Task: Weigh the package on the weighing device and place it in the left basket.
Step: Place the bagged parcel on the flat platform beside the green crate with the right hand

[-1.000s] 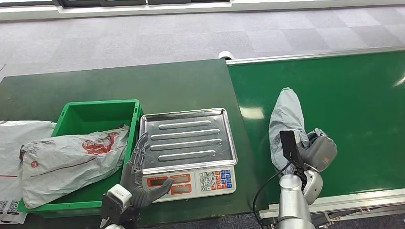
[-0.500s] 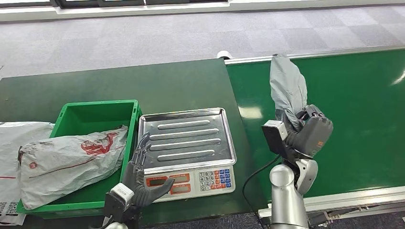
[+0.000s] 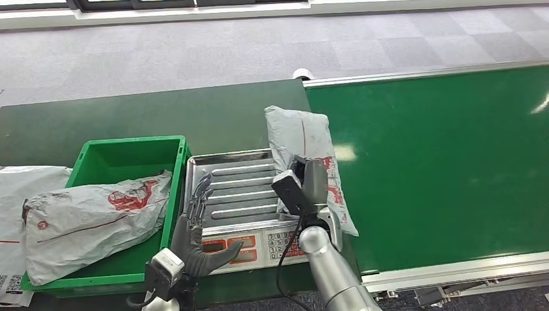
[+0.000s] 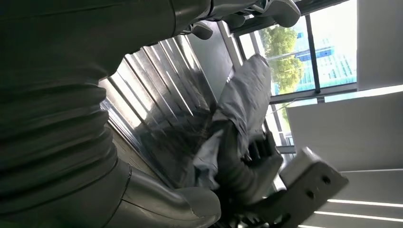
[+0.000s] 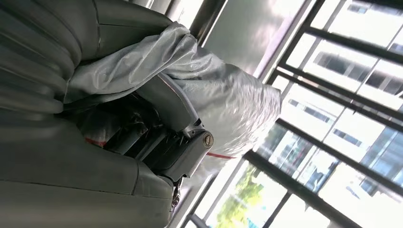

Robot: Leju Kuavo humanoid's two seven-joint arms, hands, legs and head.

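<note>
Fingers of the right hand point(image 3: 311, 184) are wrapped around the grey package point(image 3: 304, 139), which hangs over the right edge of the scale point(image 3: 249, 201), partly above the tray and partly above the belt's left margin. Fingers of the left hand point(image 3: 194, 227) are spread apart and hold nothing; they stand upright at the scale's lower left corner, over the tray's left edge, the thumb lying across the orange display.

Largest in the head view is the green belt point(image 3: 440, 155), filling the right half of the frame, with a silver rail along its top and bottom edges. Left of it the dark table point(image 3: 129, 116) runs to the left edge, with open surface across its upper part. The green basket point(image 3: 129, 152) sits at lower left, touching the scale's left side; a white bag with red print point(image 3: 97, 217) lies slumped across its lower half, while its upper half has free floor. Another white bag point(image 3: 19, 194) lies at the far left edge, outside the basket. The scale's ribbed steel tray has bare metal at centre and left.

In the left wrist view the package point(image 4: 247, 95) lies along the tray's point(image 4: 157, 95) far edge, the right hand point(image 4: 247, 166) clamped on it.
</note>
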